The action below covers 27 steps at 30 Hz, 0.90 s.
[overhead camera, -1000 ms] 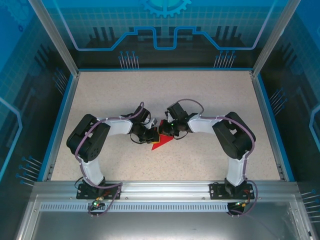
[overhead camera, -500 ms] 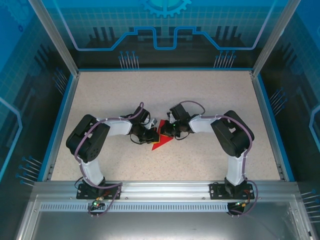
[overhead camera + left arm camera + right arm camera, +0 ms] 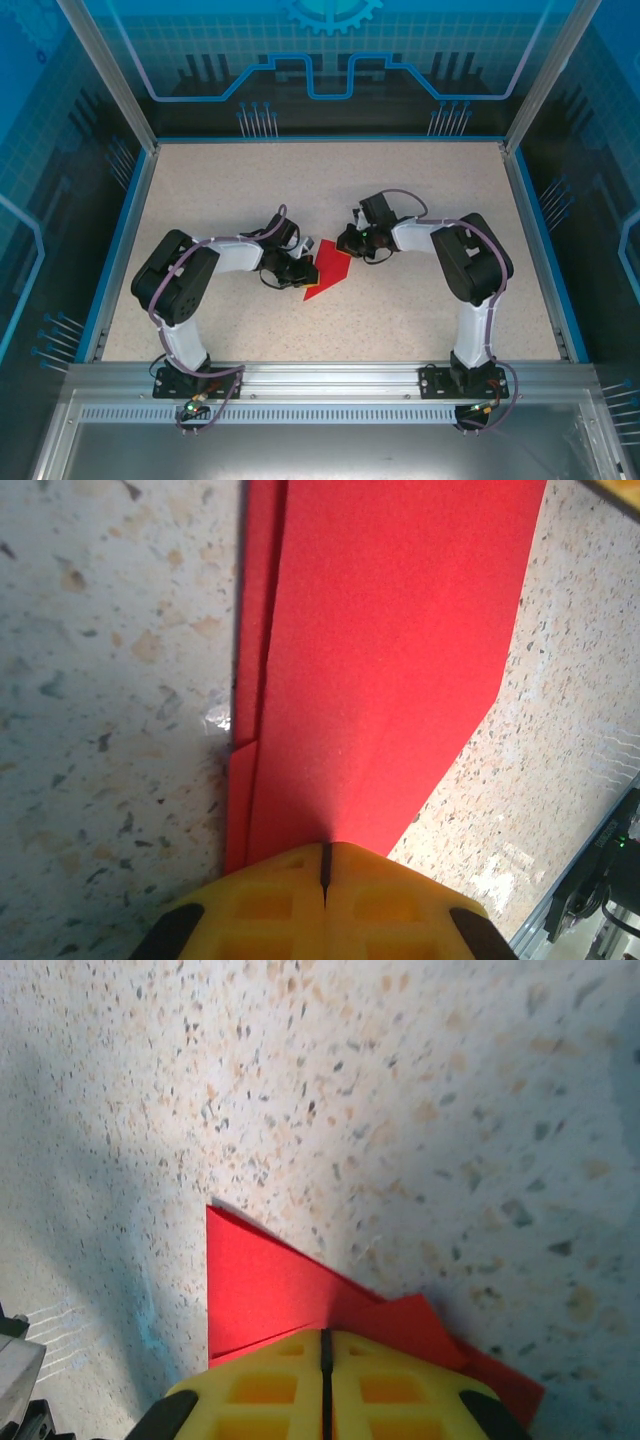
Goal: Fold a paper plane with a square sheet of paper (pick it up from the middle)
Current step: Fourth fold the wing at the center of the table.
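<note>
The folded red sheet of paper point(image 3: 328, 270) lies flat on the speckled table as a wedge, its point aimed down-left. My left gripper point(image 3: 303, 268) is shut at the wedge's left side. In the left wrist view its yellow fingertips point(image 3: 325, 848) rest closed on the near end of the paper point(image 3: 390, 650), where layered fold edges run along the left. My right gripper point(image 3: 346, 243) is shut at the paper's upper right corner. In the right wrist view its closed tips point(image 3: 323, 1335) sit over a corner of the paper point(image 3: 270, 1290), where a raised flap shows on the right.
The speckled table point(image 3: 250, 190) is bounded by a blue rim point(image 3: 130, 230) and clear walls on three sides. An aluminium rail point(image 3: 330, 375) carrying both arm bases runs along the near edge. Open tabletop lies behind and to both sides of the paper.
My right gripper has slid up and to the right off the middle of the paper, uncovering more red. The left gripper and the paper stay where they were.
</note>
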Available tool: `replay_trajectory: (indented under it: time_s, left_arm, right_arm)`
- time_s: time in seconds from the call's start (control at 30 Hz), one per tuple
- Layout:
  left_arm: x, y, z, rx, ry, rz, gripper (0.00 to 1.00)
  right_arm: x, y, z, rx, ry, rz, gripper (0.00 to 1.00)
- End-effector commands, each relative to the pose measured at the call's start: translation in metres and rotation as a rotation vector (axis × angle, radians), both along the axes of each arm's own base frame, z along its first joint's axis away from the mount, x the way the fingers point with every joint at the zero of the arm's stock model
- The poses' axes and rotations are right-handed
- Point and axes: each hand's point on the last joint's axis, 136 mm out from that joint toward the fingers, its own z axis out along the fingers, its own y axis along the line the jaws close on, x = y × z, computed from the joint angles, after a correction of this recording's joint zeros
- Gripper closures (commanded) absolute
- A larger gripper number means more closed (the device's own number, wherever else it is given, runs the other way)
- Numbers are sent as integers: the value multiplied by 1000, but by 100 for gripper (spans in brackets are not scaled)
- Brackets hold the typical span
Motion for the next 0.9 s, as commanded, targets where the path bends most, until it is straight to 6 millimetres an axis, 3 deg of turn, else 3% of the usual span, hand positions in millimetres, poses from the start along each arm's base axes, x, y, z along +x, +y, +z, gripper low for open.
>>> replay_trajectory:
  time_s: [0.0, 0.3, 0.7, 0.87]
  left_arm:
    - [-43, 60, -74, 325, 143, 30, 100]
    - [-45, 59, -74, 318, 142, 29, 100]
    - [-43, 55, -72, 296, 140, 28, 100]
    - [-43, 53, -70, 289, 136, 23, 100]
  right_arm:
    - [17, -26, -14, -71, 2, -62, 91]
    - [30, -41, -21, -60, -3, -104, 91]
    - [43, -49, -6, -40, -54, -100, 89]
    - [47, -42, 37, 4, -132, -72, 88]
